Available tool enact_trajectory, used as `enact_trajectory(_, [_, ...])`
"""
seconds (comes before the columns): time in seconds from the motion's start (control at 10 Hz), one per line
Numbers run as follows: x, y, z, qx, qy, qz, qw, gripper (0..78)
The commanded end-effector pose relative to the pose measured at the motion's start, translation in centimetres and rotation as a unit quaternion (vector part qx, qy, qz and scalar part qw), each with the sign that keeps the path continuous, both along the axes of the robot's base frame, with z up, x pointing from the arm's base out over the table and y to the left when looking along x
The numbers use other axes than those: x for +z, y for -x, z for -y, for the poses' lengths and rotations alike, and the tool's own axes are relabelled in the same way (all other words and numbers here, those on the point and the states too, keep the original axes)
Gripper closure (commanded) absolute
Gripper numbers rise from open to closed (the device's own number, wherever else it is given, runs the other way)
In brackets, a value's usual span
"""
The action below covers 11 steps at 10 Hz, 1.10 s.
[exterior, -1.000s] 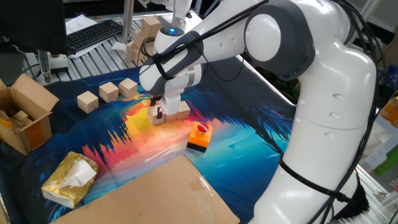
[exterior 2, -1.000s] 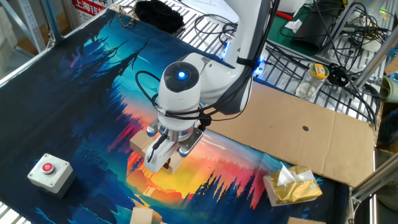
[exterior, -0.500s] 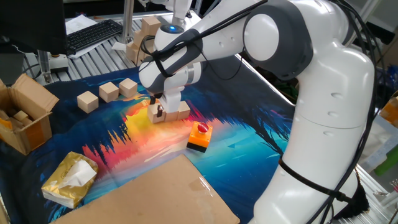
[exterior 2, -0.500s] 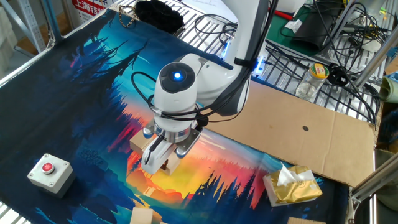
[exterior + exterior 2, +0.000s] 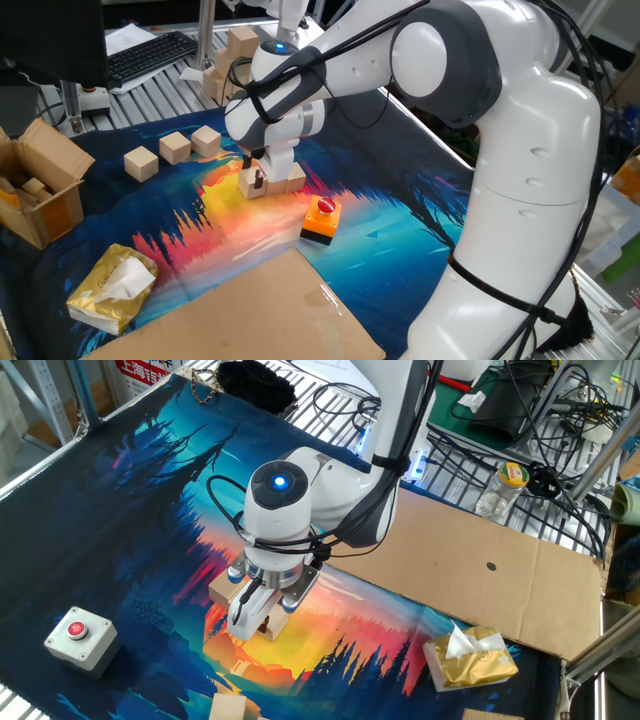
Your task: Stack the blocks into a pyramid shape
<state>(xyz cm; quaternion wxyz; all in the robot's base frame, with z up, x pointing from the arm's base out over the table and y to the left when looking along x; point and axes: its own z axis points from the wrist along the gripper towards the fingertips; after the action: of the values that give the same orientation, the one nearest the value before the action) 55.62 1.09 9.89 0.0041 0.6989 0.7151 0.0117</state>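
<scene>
Slight drift only: in the other fixed view the arm's wrist with the blue light has shifted a bit left since a second ago; blocks haven't moved.

Left to right in one fixed view:
- open brown cardboard box (image 5: pixel 40 190) at the far left edge of the mat
- yellow packet with white tissue (image 5: pixel 112 287) near the front left
- three small pale tan wooden cubes in a loose row at the mat's far left: (image 5: pixel 141 162), (image 5: pixel 175 148), (image 5: pixel 207 140), close together; whether they touch I can't tell
- two-finger gripper (image 5: pixel 260 180) pointing straight down at mid-mat, fingers closed on a pale tan wooden cube (image 5: pixel 250 184) sitting at mat level
- two more pale tan cubes in a row just right of that one, apparently touching
- orange-and-black block with a red button (image 5: pixel 321 220) nearer and right of these three cubes, apart from them
- flat brown cardboard sheet (image 5: pixel 250 315) along the near edge

Other fixed view: gripper (image 5: pixel 255 622) low over the colourful printed mat (image 5: pixel 130 490), held cube (image 5: pixel 270 625) mostly hidden by the fingers, neighbour cube (image 5: pixel 225 589) peeking out left of the wrist. Grey box with a red button (image 5: pixel 80 636) sits well to the left.
</scene>
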Motion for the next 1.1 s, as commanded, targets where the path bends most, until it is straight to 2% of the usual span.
enact_trajectory(0.1, [-0.12, 0.07, 0.36, 0.014, -0.011, 0.0, 0.9998, 76.4])
enact_trajectory(0.2, [-0.13, 0.08, 0.4, 0.008, -0.006, 0.001, 0.9999, 76.4])
enact_trajectory(1.1, [-0.07, 0.08, 0.39, 0.013, -0.008, -0.008, 0.9998, 76.4])
